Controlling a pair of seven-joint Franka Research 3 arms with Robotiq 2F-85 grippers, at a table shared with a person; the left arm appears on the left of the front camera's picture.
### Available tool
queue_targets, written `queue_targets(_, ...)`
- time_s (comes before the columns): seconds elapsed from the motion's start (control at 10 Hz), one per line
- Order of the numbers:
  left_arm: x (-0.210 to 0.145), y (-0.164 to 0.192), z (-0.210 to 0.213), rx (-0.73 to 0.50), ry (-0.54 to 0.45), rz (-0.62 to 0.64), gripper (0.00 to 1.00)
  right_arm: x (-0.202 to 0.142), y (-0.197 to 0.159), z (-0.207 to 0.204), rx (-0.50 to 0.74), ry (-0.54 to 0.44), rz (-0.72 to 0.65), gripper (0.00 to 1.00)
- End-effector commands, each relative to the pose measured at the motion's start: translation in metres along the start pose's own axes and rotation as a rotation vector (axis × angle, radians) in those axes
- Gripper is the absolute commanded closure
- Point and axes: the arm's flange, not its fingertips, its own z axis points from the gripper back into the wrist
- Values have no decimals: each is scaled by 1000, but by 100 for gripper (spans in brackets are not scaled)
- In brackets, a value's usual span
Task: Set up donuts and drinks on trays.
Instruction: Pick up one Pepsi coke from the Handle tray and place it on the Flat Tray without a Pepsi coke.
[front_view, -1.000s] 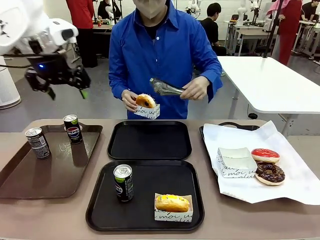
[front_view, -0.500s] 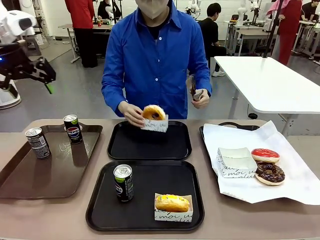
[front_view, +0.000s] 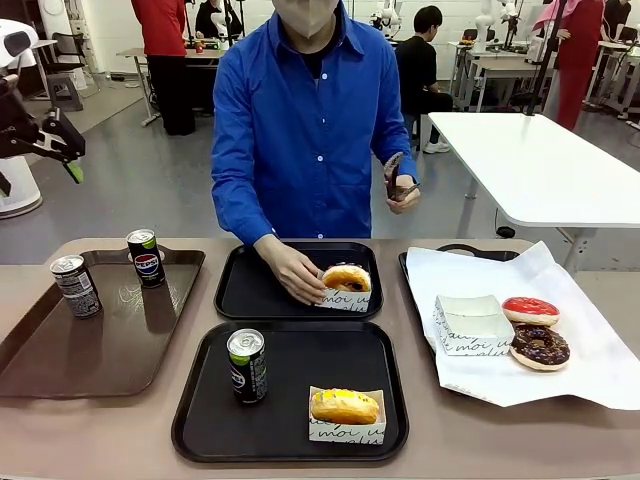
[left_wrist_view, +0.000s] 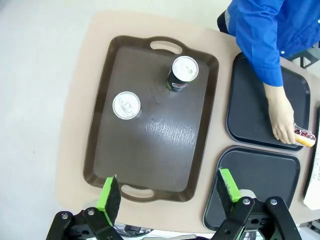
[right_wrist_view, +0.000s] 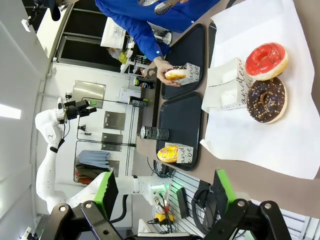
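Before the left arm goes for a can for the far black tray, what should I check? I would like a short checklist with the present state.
1. Left gripper open: ok.
2. Pepsi can and grey can upright and apart on the brown tray: ok.
3. Far black tray free of the person's hand: not ok, the hand is on it, at a donut.
4. Bare room on that tray's left part: ok.
5. Near black tray has a third can and a yellow donut: ok.
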Motion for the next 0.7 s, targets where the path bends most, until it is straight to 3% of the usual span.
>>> queue_targets(0.0,-1,-3,-1,5,1,-4,0,0,-1,1,14,-2,12,0)
queue_targets(0.3,-1,-3,0,2,0,-6,0,0,-1,1,14,-2,12,0)
queue_targets(0.6,39,20,-39,85,176,31,0,0,-1,1,14,-2,12,0)
